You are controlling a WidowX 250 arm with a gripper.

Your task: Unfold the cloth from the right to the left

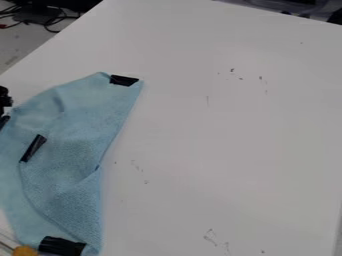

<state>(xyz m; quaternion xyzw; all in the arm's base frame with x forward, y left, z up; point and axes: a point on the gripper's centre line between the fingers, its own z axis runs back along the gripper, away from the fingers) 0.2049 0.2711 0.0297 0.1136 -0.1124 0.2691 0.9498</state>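
Note:
Black parts of the gripper (5, 99) show at the left edge of the camera view, beside the cloth's upper left border. The light blue cloth (80, 120) lies on the left part of the white table, folded over itself, with soft wrinkles near its upper left. Black tape marks its top corner and its bottom end. Another black strip sits on the flap's left-hand corner, which rests on the layer beneath. The cloth's right edge runs slantwise from the top corner down to the bottom.
The white table (227, 130) stretches to the right of the cloth, with small dark marks on it. An orange object (25, 251) with thin rods is at the bottom left. Dark cables (50, 21) lie beyond the table's upper left edge.

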